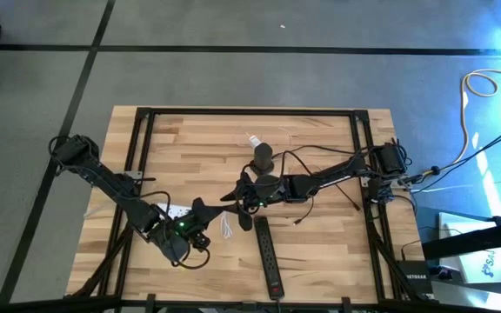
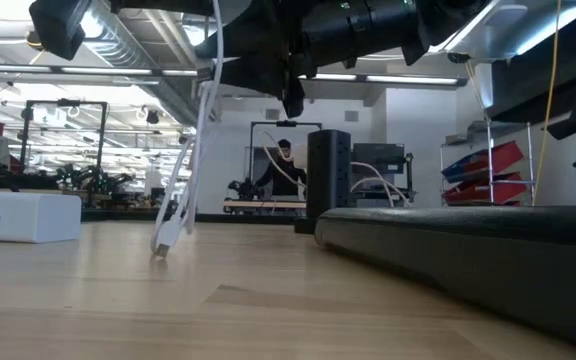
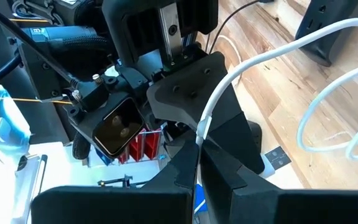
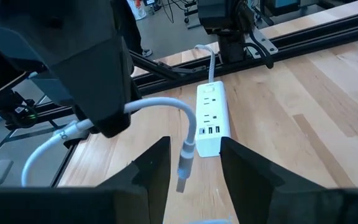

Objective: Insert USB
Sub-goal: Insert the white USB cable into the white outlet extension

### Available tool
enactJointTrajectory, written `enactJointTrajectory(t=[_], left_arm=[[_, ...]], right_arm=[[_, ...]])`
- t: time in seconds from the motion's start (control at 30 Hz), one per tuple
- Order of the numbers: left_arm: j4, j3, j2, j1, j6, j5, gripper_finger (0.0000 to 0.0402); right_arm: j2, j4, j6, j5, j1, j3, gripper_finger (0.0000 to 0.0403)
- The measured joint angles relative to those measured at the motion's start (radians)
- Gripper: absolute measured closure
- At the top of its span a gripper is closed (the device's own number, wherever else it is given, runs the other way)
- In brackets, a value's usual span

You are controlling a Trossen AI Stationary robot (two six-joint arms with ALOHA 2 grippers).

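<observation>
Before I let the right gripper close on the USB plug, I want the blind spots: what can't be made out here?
- High view: the USB plug cannot be picked out between the arms, and the white power strip's ports are too small.
- Low view: the arms are cut off by the top edge. The right gripper's fingers and the white cable hang into view.
- Left wrist view: the left gripper's own fingers hide the plug.
- Right wrist view: the plug sits inside the right gripper, and its tip clearly points down.

The white USB cable [image 4: 157,107] was clamped in the left gripper [image 3: 199,142], arching over so that its plug [image 4: 185,163] hung downward, clear of the wood. Just beyond the plug lay the white power strip [image 4: 210,119], flat on the table [image 4: 303,118], its USB ports at the end nearest the plug. More cable hung in loose loops from the left gripper.
</observation>
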Motion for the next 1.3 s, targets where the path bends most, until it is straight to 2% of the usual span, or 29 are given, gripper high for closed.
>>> enactJointTrajectory(t=[0.57, 0.87, 1.3], left_arm=[[0.003, 0.0, 0.0, 0.012, 0.008, 0.0, 0.0401], [0.003, 0.0, 0.0, 0.026, 0.015, 0.0, 0.0401], [0.003, 0.0, 0.0, 0.026, 0.016, 0.0, 0.0402]], right_arm=[[0.0, 0.001, 0.006, -0.01, 0.0, 0.0, 0.0379], [0.0, 0.001, -0.017, -0.019, 0.0, 0.0, 0.0355], [0.0, 0.001, -0.012, -0.019, 0.0, 0.0, 0.0348]])
